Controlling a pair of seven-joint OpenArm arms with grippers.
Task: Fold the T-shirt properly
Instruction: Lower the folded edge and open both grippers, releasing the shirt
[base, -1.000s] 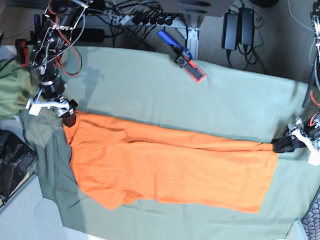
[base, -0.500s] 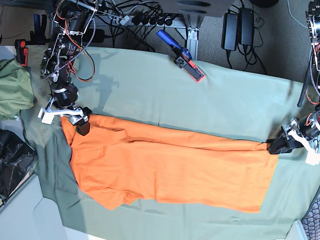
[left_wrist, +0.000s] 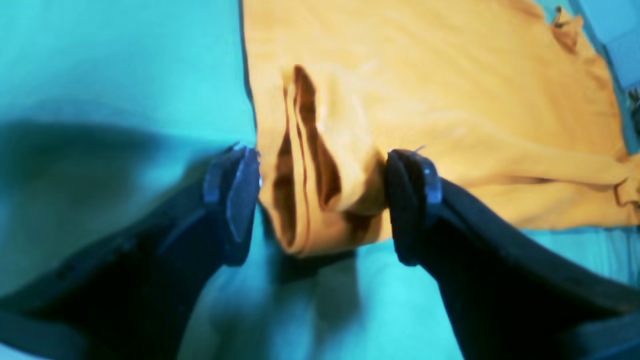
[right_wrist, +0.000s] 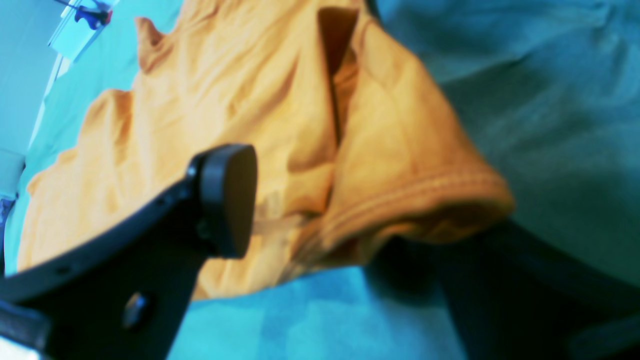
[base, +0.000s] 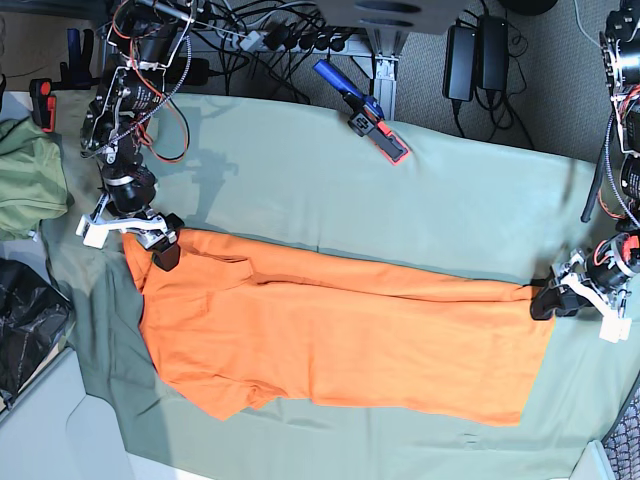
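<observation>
Left gripper (base: 545, 300) newly opened beside T-shirt (base: 340, 335).

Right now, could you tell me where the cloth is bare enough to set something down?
The widest bare patch of the table cloth lies between the T-shirt and the blue tool. A narrower strip runs below the shirt's lower edge. It is crowded at the shirt's two upper corners, by the right gripper and the left gripper.
</observation>
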